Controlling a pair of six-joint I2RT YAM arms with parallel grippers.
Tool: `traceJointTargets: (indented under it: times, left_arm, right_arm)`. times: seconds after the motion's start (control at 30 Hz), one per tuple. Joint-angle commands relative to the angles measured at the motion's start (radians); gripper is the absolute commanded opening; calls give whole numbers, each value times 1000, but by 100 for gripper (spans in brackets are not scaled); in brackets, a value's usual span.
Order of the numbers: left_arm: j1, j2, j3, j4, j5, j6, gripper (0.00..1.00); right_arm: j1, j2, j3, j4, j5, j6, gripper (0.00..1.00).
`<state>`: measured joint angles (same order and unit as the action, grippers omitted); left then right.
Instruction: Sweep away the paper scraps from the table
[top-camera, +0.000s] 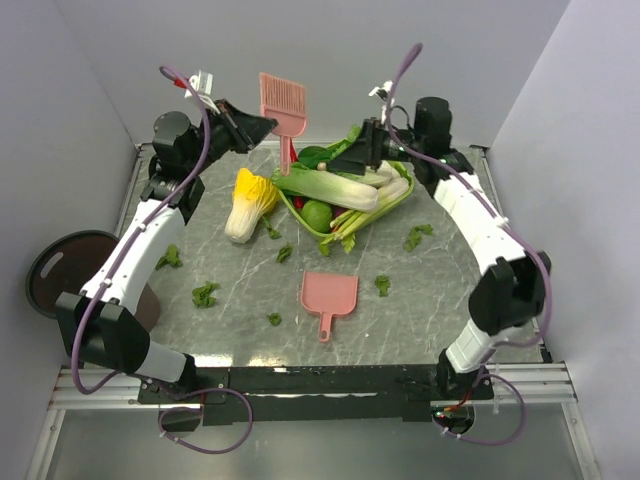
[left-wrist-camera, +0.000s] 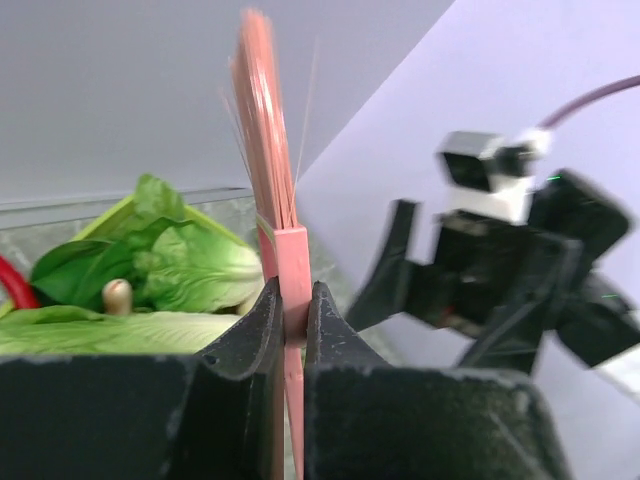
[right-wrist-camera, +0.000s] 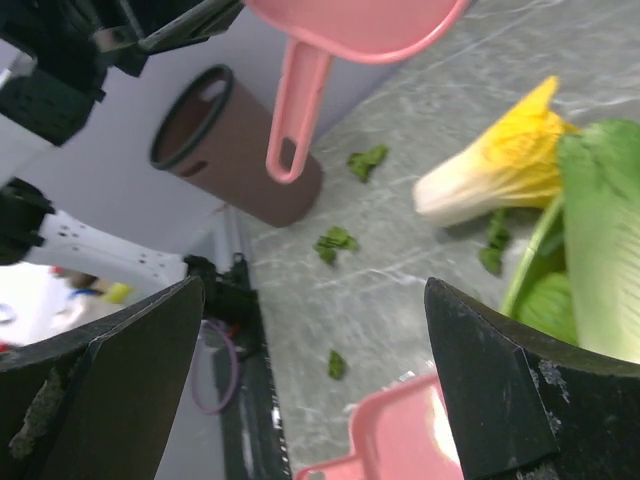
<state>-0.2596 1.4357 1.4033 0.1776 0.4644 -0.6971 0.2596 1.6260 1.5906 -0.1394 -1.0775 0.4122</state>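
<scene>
Grey marble table (top-camera: 440, 300) between pale walls. Toward its near edge lies a pink dustpan (top-camera: 328, 295), handle toward me, with the paper scraps (top-camera: 205, 294) scattered on the table to either side of it. Beyond are a yellow-and-white cabbage (top-camera: 250, 203) and a green basket (top-camera: 400, 203) of vegetables. The right gripper (right-wrist-camera: 315, 300) hangs over that basket, fingers spread wide, grasping nothing. At the far edge the left gripper (left-wrist-camera: 292, 320) is clamped on a pink brush (top-camera: 283, 100), bristles up.

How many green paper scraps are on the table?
7 small dark-green ragged paper scraps: one far left, one front-left, one left of the pink plastic dustpan, one right of it, two by the yellow-and-white cabbage, one far right. Others may hide under the piled green vegetables.
</scene>
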Motion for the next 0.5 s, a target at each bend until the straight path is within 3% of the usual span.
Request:
traceJointTargets:
  times: [0.0, 0.47]
  left_arm:
    - [5, 6, 46, 144, 16, -189, 1]
    - [0, 68, 94, 241, 85, -226, 1]
  right_arm:
    - [44, 83, 135, 176, -94, 188, 99]
    - [148, 256, 292, 334, -163, 272, 84]
